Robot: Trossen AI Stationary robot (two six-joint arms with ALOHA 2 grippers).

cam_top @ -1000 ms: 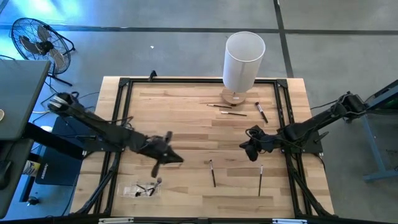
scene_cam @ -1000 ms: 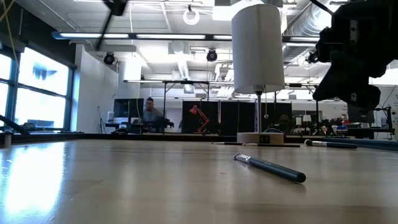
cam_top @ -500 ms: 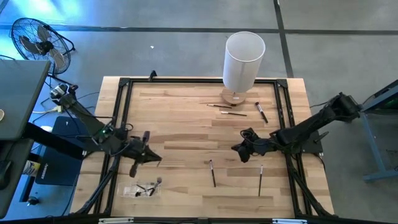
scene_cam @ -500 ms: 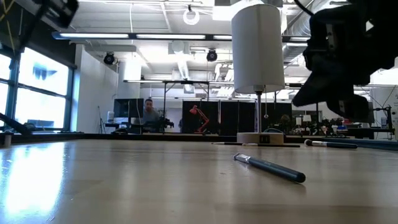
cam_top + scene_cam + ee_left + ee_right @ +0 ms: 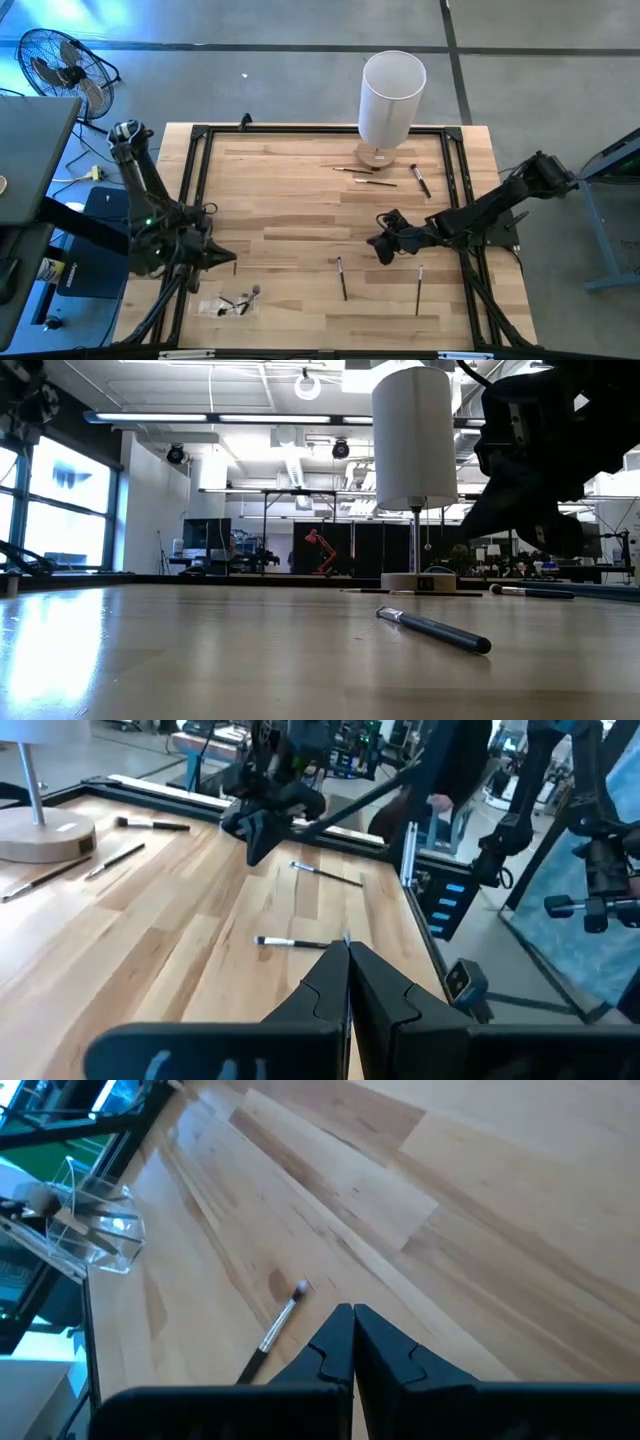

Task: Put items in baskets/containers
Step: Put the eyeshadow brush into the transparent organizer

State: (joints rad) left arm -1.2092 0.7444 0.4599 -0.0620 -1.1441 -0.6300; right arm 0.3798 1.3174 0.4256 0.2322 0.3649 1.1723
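Note:
Several thin dark brushes lie flat on the wooden table: one (image 5: 342, 278) and another (image 5: 419, 288) near the front, and three (image 5: 420, 180) by the lamp base. A clear plastic container (image 5: 232, 303) at the near left holds a few brushes; it also shows in the right wrist view (image 5: 95, 1230). My right gripper (image 5: 373, 243) is shut and hovers just to the far right of the near-centre brush (image 5: 280, 1325). My left gripper (image 5: 232, 264) is shut above the table's left rim, to the far side of the container. In the left wrist view (image 5: 347, 955) its fingers are closed together.
A tall white cylindrical lamp (image 5: 392, 95) stands on a round wooden base (image 5: 374, 155) at the far middle. A black metal frame (image 5: 190, 190) runs around the table. A fan (image 5: 60, 65) and a grey cabinet (image 5: 30, 150) stand off the left side.
My left arm has drawn back toward the table's left edge, its gripper going from left of centre to the left rim. My right gripper has moved toward the table's left, closer to the near-centre brush. The brushes and container have stayed put.

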